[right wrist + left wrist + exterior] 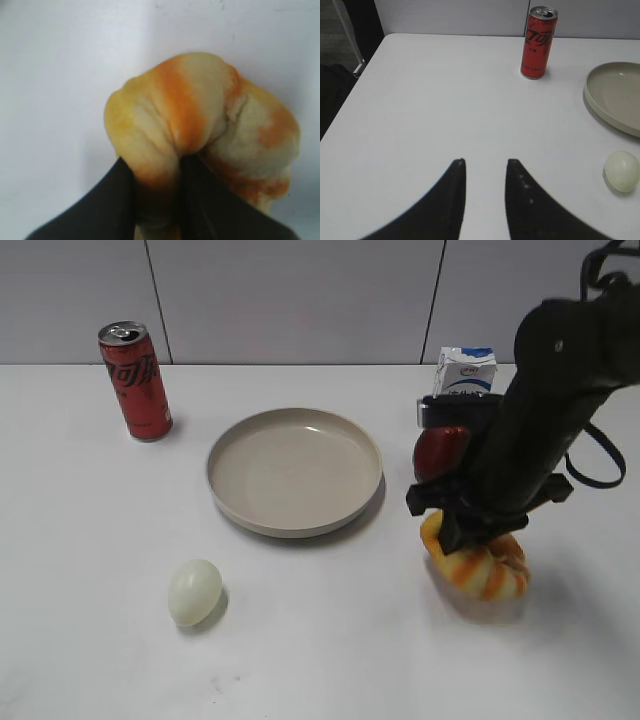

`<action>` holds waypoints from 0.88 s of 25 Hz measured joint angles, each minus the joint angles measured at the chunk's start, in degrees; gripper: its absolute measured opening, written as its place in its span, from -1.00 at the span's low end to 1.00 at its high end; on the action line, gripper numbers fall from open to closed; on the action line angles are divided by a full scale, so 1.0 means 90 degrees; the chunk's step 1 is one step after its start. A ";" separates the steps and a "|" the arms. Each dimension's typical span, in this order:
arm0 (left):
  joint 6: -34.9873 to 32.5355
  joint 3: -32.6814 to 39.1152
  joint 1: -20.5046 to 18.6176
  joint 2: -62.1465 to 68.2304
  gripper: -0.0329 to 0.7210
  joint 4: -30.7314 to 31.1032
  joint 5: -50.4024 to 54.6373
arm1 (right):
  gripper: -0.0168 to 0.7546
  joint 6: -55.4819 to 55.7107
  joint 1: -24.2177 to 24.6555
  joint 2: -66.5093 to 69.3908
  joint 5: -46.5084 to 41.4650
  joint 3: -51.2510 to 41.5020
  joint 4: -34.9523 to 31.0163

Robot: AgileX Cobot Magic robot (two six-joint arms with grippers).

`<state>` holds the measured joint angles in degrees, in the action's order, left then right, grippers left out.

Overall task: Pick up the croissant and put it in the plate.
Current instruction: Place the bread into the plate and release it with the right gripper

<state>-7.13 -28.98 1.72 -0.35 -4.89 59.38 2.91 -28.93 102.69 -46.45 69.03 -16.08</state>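
The croissant [482, 570], ringed with orange and cream stripes, sits on the white table at the right, right of the plate. My right gripper [470, 530] comes down on it from above and is shut on one lobe of it; the right wrist view shows both black fingers [155, 167] pinching the bread [200, 115]. The beige plate [295, 472] lies at the table's middle and holds nothing; its edge shows in the left wrist view [615, 95]. My left gripper [485, 162] is open and empty above bare table at the left.
A red soda can [135, 380] stands at the back left and shows in the left wrist view [538, 42]. A pale egg [194, 592] lies in front of the plate. A dark red fruit [440, 448] and a small milk carton [466, 370] sit behind the croissant.
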 joint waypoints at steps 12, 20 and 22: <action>0.0000 0.0000 0.0000 0.0000 -0.38 0.0000 0.0000 | -0.56 -0.0534 -0.0701 0.1954 -0.0145 0.3387 0.0019; 0.0000 0.0000 0.0000 0.0000 -0.38 0.0000 0.0000 | -0.33 -0.0567 -0.0830 0.3463 -0.0649 0.4639 0.0128; 0.0000 0.0000 0.0000 0.0000 -0.38 0.0000 0.0000 | 0.08 -0.0567 -0.0830 0.3579 -0.0722 0.4649 0.0208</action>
<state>-7.13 -28.98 1.72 -0.35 -4.89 59.38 -2.19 -36.40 134.91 -52.95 110.88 -14.21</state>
